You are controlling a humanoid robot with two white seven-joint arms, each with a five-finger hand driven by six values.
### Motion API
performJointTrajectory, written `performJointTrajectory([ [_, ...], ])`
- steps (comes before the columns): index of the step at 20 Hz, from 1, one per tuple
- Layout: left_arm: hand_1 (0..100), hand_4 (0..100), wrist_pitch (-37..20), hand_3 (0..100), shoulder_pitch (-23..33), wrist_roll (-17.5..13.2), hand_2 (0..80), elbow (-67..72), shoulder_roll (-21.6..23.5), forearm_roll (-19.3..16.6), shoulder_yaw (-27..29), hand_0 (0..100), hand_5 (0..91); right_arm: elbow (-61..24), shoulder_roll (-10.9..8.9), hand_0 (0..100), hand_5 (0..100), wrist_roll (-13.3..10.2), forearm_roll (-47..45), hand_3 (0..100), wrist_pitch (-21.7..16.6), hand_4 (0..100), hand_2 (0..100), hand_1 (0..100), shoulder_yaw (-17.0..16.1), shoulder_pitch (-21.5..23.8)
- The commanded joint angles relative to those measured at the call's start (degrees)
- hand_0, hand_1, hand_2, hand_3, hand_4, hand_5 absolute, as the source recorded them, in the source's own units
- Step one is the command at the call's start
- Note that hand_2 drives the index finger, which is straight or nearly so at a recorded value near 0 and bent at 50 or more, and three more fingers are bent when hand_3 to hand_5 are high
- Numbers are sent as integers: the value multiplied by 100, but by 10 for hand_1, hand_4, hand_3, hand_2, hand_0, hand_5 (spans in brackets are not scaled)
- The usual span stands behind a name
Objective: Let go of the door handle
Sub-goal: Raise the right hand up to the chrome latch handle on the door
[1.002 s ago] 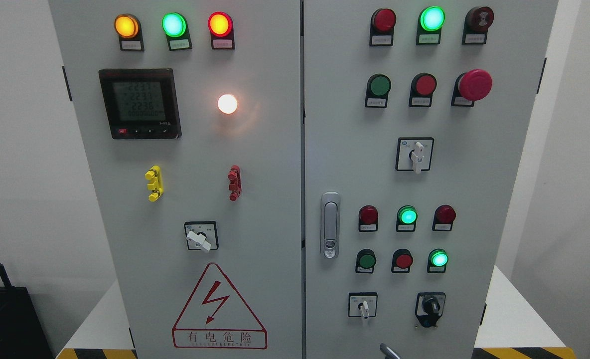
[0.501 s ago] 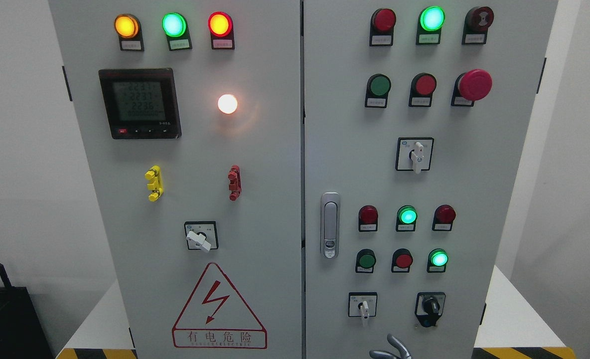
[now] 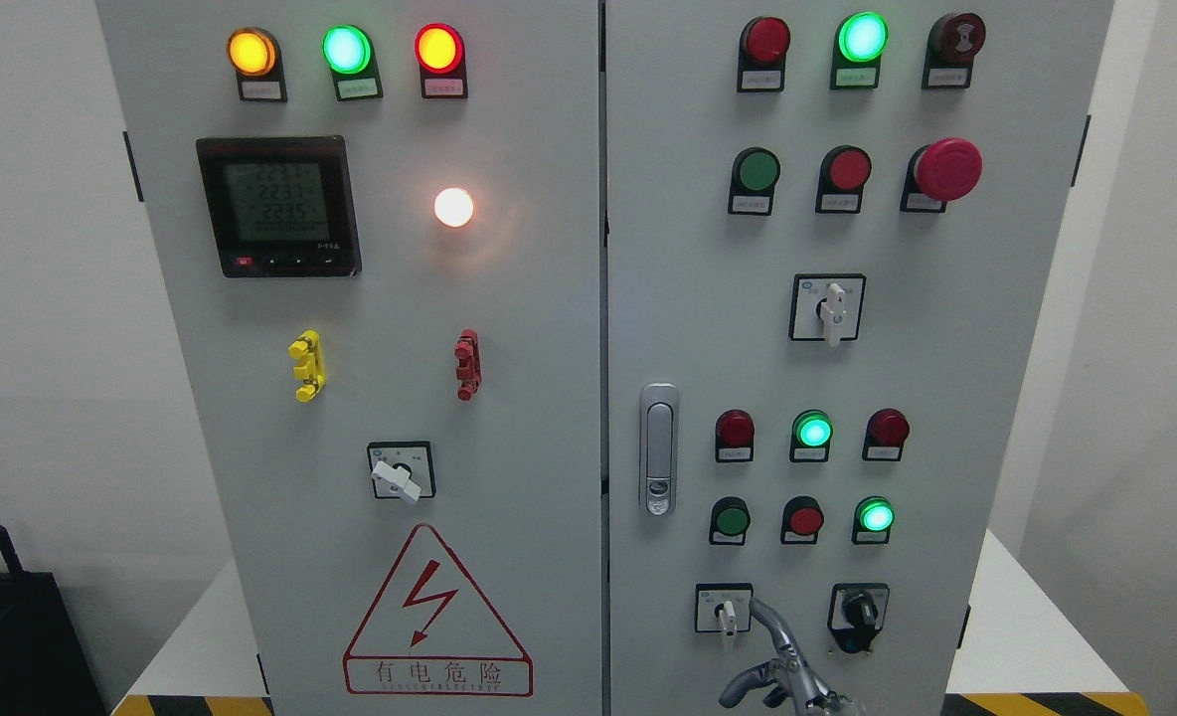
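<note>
Head view puts me square in front of a grey cabinet point(image 3: 509, 298) with two doors, its face matte and evenly lit, the seam between them running down the middle. I see the handle point(image 3: 658, 449) low on the left edge of the right-hand door, upright, flush in its metal surround, with nothing touching it. One hand point(image 3: 775, 664) shows at the bottom edge, right of centre, well below the handle; I can't tell which arm it belongs to. One finger points up beside a small switch point(image 3: 724, 609), another curls out to the left, and it grasps nothing. Lit lamps point(image 3: 346, 49) sit along the top of the left door above a meter point(image 3: 278, 206), and a red warning triangle point(image 3: 436, 612) marks its lower part. White worktop point(image 3: 1016, 636) edged with yellow-black tape point(image 3: 1046, 704) shows on either side of the cabinet, with plain pale walls behind and a black box point(image 3: 12, 636) at lower left.
</note>
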Motion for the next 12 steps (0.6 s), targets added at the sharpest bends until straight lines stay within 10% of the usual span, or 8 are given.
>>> performJointTrajectory([
  [1,389,0,1,0,0,-3,0,96,0,0,62,120,0,575,599,298,987,-307,1904,1000,6,936,0,384,125,-375],
  [12,389,0,1,0,0,-3,0,96,0,0,62,120,0,1147,776,283,1000,-291,3312,1000,875,1000,0,384,248,-1043],
])
